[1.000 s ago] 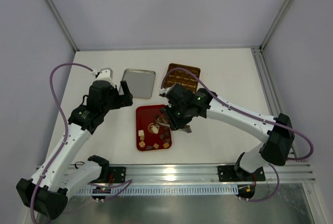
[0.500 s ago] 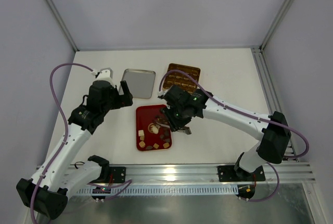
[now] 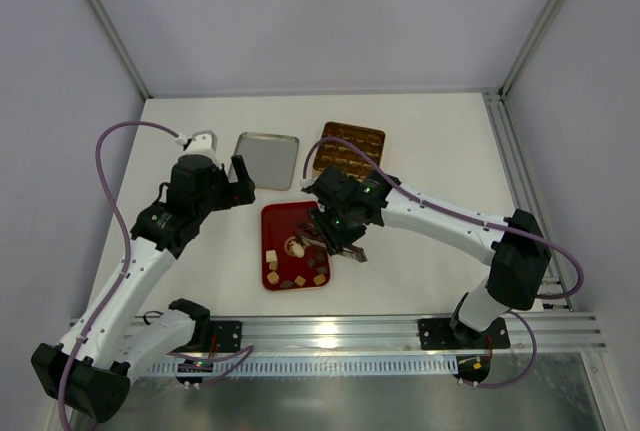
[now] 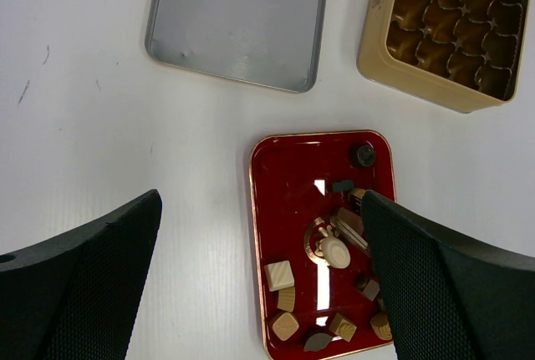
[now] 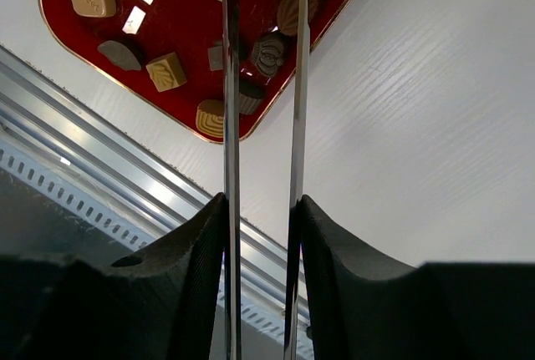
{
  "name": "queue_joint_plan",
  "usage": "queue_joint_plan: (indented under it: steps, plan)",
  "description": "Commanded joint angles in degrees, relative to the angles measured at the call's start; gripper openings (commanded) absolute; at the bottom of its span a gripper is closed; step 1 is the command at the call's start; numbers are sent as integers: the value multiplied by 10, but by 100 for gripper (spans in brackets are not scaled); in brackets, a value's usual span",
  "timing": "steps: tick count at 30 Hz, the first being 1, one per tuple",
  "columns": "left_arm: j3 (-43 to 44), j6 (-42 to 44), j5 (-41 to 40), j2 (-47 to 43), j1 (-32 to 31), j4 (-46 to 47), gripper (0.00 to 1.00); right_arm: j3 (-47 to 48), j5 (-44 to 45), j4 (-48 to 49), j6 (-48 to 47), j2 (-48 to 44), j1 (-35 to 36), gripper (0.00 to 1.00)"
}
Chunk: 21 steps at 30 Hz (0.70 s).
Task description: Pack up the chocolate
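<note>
I see the chocolate [image 4: 281, 275] all on the red tray [image 4: 288, 185] — tan cubes and dark lumps mostly toward its near end, 1 whitish round piece [image 4: 334, 251] mid-tray. My right gripper [image 5: 262, 201] is clamped on thin metal tongs [image 5: 231, 126] whose 2 blades reach over the tray, tips seemingly by the whitish piece, while the left gripper [image 4: 261, 201] hangs with its jaws wide apart. The gridded gold tin [image 4: 372, 43] and the silver lid [image 4: 238, 17] sit side by side beyond the tray.

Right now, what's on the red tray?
Tan cubes, dark pieces and one whitish piece lie on the red tray. A finger of the left gripper hides its lower right part in the left wrist view; tongs in the right gripper cross some pieces.
</note>
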Motion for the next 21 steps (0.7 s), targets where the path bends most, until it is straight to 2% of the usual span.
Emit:
queue_joint_plan:
  steps: [1,10,21]
  plan:
    - [13,4,-12,-8,0,5,100,20,-2,-6,-8,3,2,41]
    - [13,3,-10,-11,0,5,100,29,-4,-10,-6,3,3,32]
    - [14,4,-14,-14,0,5,100,78,5,-26,-4,-4,0,31]
